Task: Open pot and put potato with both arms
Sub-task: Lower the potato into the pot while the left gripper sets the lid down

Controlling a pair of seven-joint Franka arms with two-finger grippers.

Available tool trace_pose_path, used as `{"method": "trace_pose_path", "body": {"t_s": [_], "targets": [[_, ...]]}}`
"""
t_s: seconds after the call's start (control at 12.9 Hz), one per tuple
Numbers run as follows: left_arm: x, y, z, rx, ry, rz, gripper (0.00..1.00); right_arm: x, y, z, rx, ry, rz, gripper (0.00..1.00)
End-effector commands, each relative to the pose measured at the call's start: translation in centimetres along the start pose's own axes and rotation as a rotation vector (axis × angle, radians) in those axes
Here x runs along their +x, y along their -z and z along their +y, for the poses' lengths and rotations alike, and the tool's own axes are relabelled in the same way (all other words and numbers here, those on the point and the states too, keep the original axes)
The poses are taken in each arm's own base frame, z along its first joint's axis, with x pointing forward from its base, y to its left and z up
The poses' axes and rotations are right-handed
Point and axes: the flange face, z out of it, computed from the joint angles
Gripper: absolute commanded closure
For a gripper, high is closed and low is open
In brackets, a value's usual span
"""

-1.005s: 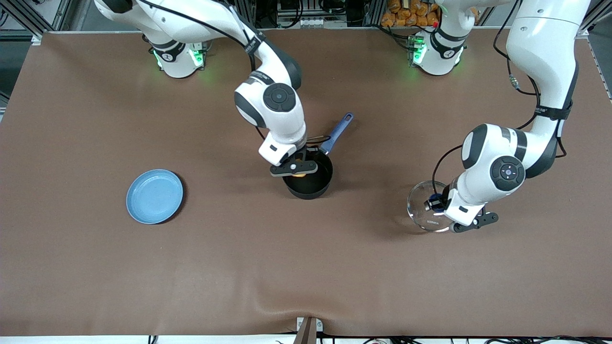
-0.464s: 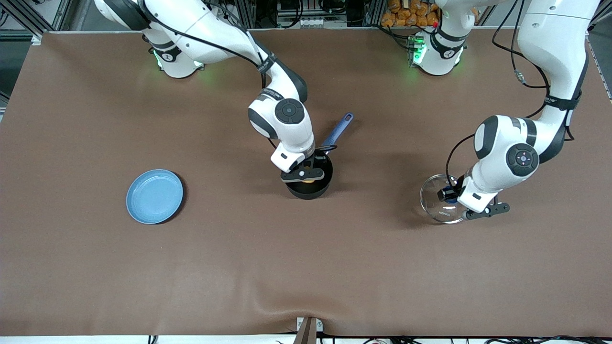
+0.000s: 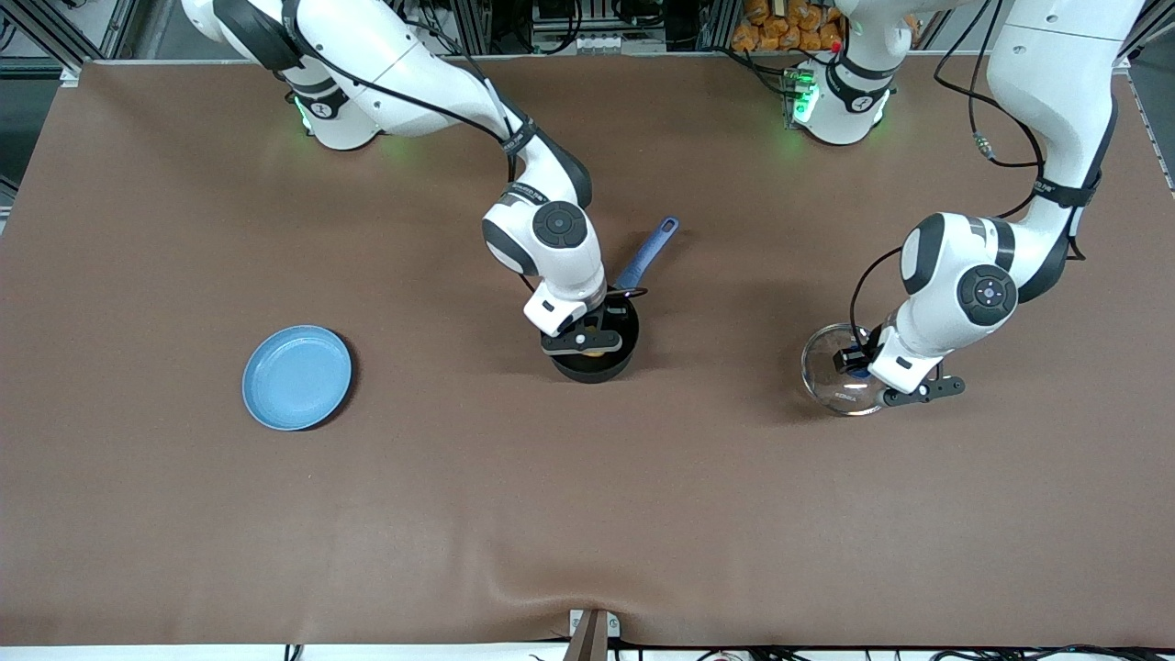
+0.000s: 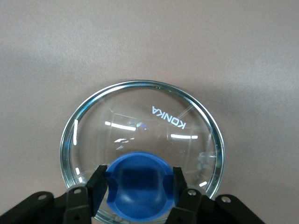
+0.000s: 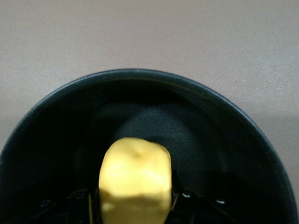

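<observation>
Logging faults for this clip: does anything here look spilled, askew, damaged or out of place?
Nothing stands out. The right gripper holds the potato inside the open pot; the left gripper grips the glass lid by its blue knob. The blue plate lies flat.

The worktop (image 3: 587, 514) is covered in brown matting. The pot (image 3: 597, 353) is set on it beneath the right arm's jaws, and a light-blue plate (image 3: 296, 376) is laid well apart from them, toward the right arm's end.
</observation>
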Motion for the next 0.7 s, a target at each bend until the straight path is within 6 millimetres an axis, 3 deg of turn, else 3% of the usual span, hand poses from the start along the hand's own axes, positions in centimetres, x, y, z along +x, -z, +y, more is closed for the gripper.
{"method": "trace_pose_path", "body": {"t_s": [0.0,0.08,0.23,0.39,0.62], "targets": [[-0.1,0.2,-0.4,-0.013,-0.037,0.01,0.08,0.3,0.1,-0.6,-0.006,-0.008,0.022,0.14],[0.0,0.3,-0.3,-0.017,-0.034,0.013,0.0,0.4,0.2,-0.6,-0.005,-0.008,0.024,0.14],[0.7,1.4,-0.2,-0.022,-0.037,0.036,0.0,0.6,0.4,-0.5,-0.005,-0.011,0.026,0.14],[2.6,5.2,-0.2,-0.028,-0.032,0.098,0.0,1.5,1.9,-0.1,-0.001,-0.02,0.034,0.17],[5.7,12.4,-0.7,-0.019,-0.008,0.13,0.0,3.2,8.4,0.7,-0.041,-0.044,0.023,0.23]]}}
